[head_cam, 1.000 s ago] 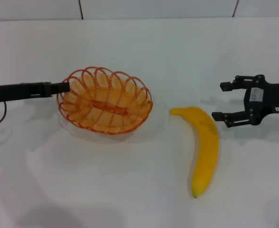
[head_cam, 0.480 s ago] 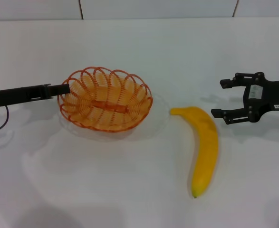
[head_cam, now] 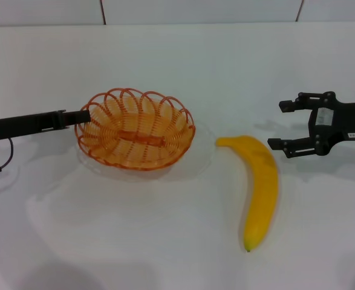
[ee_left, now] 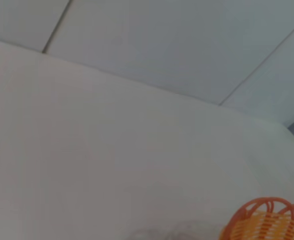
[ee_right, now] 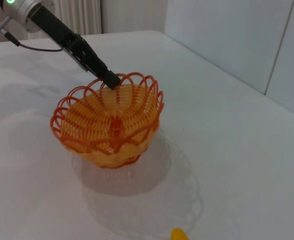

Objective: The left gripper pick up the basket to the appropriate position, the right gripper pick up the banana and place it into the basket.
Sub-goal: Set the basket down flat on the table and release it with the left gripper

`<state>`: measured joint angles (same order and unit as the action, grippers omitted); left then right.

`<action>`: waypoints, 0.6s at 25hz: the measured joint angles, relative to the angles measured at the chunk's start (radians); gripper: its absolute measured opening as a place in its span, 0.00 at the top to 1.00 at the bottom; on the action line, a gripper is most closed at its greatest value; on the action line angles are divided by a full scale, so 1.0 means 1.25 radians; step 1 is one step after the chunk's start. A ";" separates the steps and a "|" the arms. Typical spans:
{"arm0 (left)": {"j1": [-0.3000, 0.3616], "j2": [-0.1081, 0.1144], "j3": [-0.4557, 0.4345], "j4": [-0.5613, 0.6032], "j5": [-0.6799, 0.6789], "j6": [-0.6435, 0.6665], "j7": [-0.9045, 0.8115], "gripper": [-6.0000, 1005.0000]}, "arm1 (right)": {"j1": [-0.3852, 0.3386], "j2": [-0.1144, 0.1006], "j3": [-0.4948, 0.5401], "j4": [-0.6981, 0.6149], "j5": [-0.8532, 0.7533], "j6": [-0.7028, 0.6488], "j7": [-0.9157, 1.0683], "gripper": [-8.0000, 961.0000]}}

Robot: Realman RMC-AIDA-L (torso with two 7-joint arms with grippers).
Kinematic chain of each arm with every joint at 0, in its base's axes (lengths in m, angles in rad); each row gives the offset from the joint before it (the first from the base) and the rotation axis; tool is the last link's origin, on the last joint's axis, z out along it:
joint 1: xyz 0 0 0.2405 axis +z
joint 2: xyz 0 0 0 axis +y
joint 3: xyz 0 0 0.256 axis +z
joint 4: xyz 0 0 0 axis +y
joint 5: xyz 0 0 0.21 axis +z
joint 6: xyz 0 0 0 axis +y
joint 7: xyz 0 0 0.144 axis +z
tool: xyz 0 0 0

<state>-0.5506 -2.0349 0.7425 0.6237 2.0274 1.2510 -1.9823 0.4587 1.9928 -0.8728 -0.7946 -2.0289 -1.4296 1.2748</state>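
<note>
The left gripper (head_cam: 85, 114) is pinching the basket (head_cam: 135, 128) rim at nine o'clock, lifting it clear. The right gripper (head_cam: 286, 125) is gaping empty at the banana's (head_cam: 259, 186) one o'clock.

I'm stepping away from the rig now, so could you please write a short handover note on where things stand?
Left gripper: shut on the basket at its left rim, holding it just above the table, judging by the shadow beneath it.
Right gripper: open, fingers spread, hovering right of the banana without touching it.
Banana: lying on the table right of the basket, untouched.
Done: basket grasped.
Left: set the basket in position, pick up the banana, place it in the basket.
</note>
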 joint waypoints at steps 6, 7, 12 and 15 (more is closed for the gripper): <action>0.000 0.002 0.004 -0.001 0.001 0.000 -0.001 0.93 | 0.000 0.000 0.000 0.000 0.000 -0.001 0.000 0.08; 0.001 0.002 0.005 -0.002 0.001 0.001 -0.002 0.93 | 0.000 -0.001 0.000 0.000 0.000 -0.002 0.000 0.08; 0.005 0.003 0.001 -0.002 0.001 0.004 -0.004 0.92 | 0.000 -0.001 0.000 0.000 0.000 -0.003 0.001 0.08; 0.009 0.003 0.000 -0.002 0.001 0.005 -0.007 0.92 | 0.000 -0.002 0.000 0.000 0.000 -0.003 0.001 0.08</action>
<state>-0.5397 -2.0310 0.7429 0.6211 2.0282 1.2574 -1.9913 0.4587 1.9909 -0.8728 -0.7946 -2.0287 -1.4334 1.2760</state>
